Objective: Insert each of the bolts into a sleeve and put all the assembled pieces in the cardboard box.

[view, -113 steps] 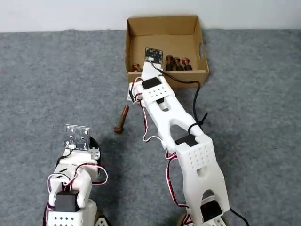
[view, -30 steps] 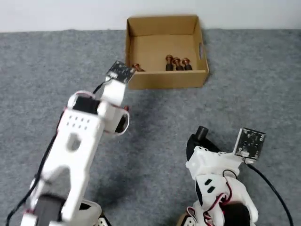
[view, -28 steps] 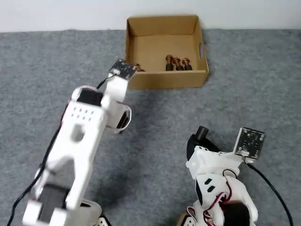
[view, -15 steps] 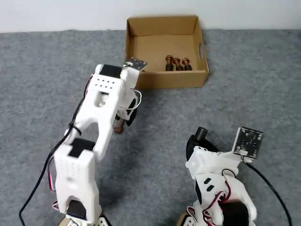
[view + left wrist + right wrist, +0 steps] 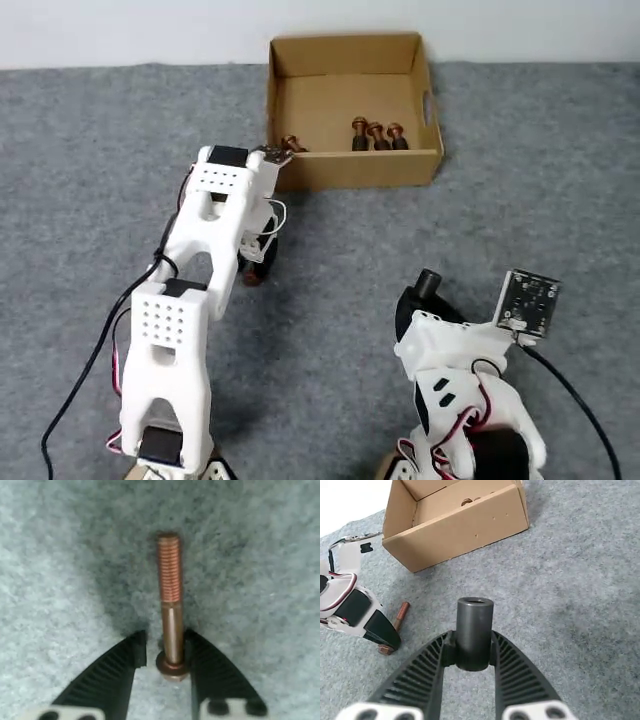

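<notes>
Four pieces (image 5: 377,134) sat in box (image 5: 355,168). Last bolt (image 5: 170,605) lay on mat (image 5: 520,200), left gripper (image 5: 165,649) part open astride its head end; right gripper (image 5: 472,649) clamped on sleeve (image 5: 474,625); insertion and boxing pending

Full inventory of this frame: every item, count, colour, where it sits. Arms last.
cardboard box: one, brown, open top, far side of the mat.
boxed pieces: four copper heads showing, three in a row at the right, one by the left wall.
loose bolt: one, copper, lying on the mat in front of the box.
sleeve: one, black, upright in the right gripper.
mat: one, grey, covering the table.
left gripper: open, black fingers either side of the loose bolt near its head.
right gripper: shut on the sleeve, near side of the mat.
</notes>
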`<state>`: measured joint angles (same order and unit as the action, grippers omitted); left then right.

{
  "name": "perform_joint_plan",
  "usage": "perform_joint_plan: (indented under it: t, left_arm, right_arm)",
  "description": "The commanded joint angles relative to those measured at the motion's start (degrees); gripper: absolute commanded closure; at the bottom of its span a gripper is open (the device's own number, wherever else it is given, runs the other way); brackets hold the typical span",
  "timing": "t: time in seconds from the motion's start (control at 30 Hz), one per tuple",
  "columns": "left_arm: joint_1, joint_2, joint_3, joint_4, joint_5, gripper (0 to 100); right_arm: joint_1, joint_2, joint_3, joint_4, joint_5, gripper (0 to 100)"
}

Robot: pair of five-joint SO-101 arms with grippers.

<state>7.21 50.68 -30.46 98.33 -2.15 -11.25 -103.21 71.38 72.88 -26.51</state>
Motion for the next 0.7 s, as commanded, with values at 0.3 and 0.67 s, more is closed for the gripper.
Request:
perform_joint_plan:
  t: [0.3,0.67]
  left_arm:
    - [0.35,-4.92,-3.65,2.11,1.67,99]
    - [0.35,-37.36,13.85,2.11,13.98,100]
  right_arm:
    - [0.22,-0.4,-0.18,-0.31,0.44,99.1]
    - [0.22,-0.57,-0.18,-0.31,0.44,99.1]
